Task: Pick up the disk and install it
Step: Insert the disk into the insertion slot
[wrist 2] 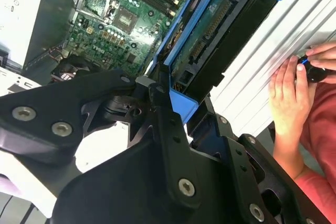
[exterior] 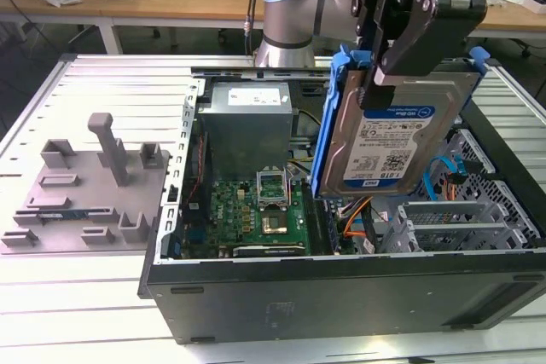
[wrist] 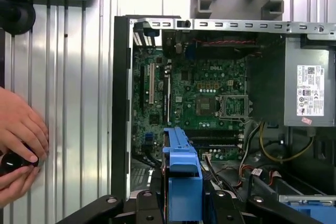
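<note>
Blue-railed disk hangs near-upright over the open PC case, fingers clamped on its top edge; likely stiff, dense, shock-sensitive.

We saw the computer case on the table, the circuit board inside it, the power supply behind the board. The disk hung in the gripper over the case toward the exterior view's right; a tray lay left of the case in that view

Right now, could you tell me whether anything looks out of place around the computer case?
The disk hangs tilted in the claw above the case, not in a bay; a person's hand rests close beside it.
</note>
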